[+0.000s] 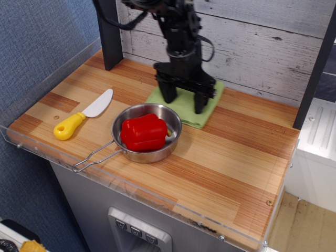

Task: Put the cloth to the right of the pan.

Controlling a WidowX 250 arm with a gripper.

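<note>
The light green cloth (185, 108) lies flat on the wooden counter, behind and to the right of the pan, its near left edge close to the pan's rim. The shiny steel pan (157, 151) sits at front centre with its wire loop handle (92, 157) pointing front left and a red bell pepper (144, 132) inside. My black gripper (184, 104) stands upright on the cloth. Its two fingers are spread apart and their tips press down on the cloth.
A toy knife with a yellow handle (83, 115) lies left of the pan. A dark post (109, 37) stands at the back left. A white plank wall runs along the back. The counter has a clear plastic rim (157, 195) along its front and left edges.
</note>
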